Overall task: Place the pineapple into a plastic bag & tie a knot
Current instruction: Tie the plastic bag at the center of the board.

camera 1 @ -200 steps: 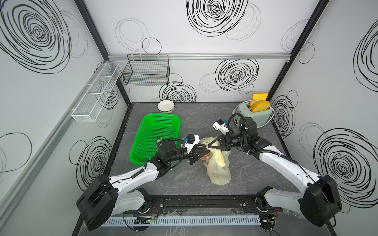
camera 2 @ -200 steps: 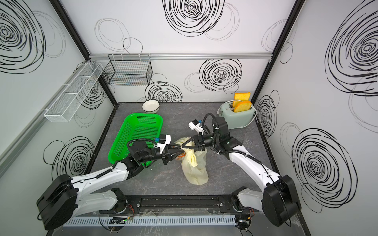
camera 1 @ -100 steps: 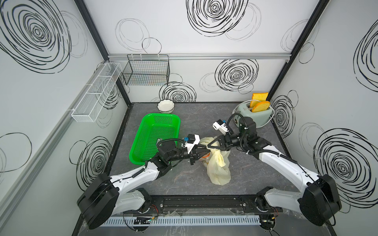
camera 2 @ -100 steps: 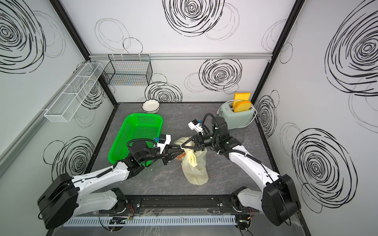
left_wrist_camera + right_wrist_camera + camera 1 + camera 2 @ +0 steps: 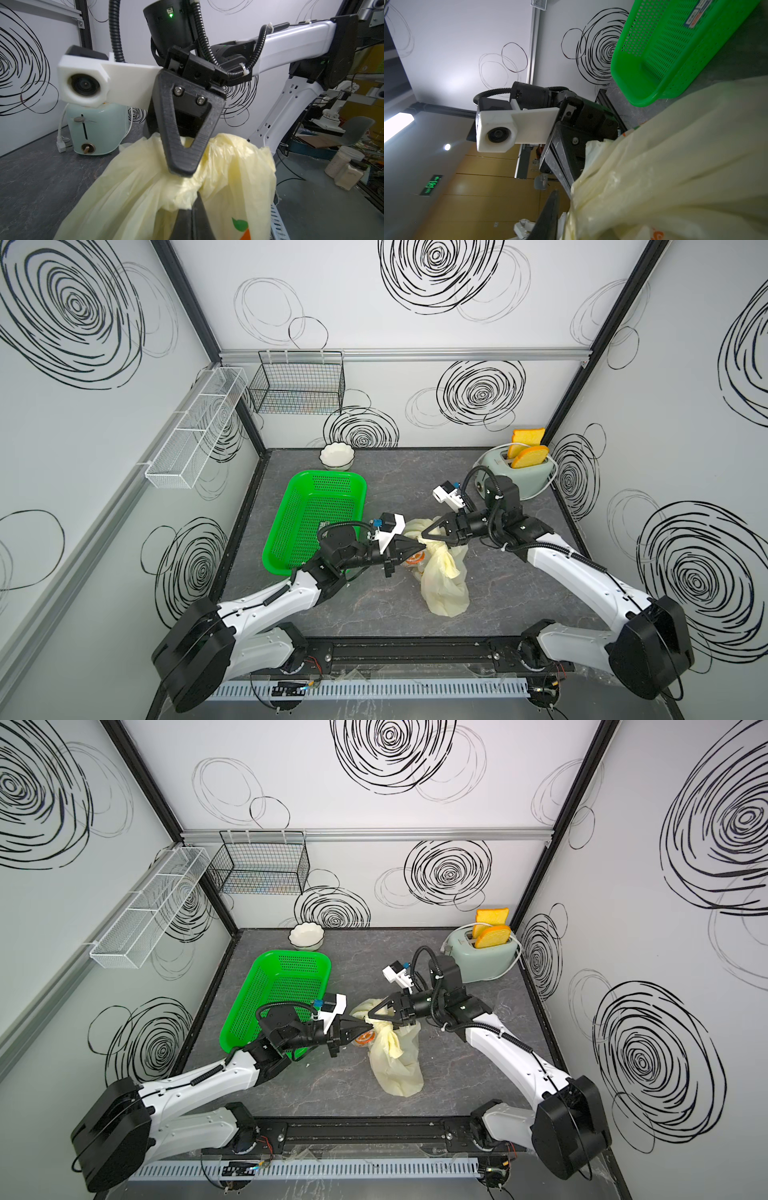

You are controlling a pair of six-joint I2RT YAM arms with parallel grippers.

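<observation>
Tabletop (image 5: 519, 593), arms (image 5: 270, 601) (image 5: 582, 568) inward (toward bag (image 5: 442, 585))

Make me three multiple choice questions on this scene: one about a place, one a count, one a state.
1. Where is the white bowl? A by the back wall, behind the green basket; B inside that basket; C at the front edge.
2. How many toast slices stand in the toaster? A one; B two; C four.
3. The left claw is: A wide open in the air; B gripping the bowl; C shut on the plastic bag.
Answers: 1 A, it sits just beyond the basket's far rim. 2 B, two slices stick out of the slots. 3 C, in the left wrist view it pinches bunched yellow plastic.
</observation>
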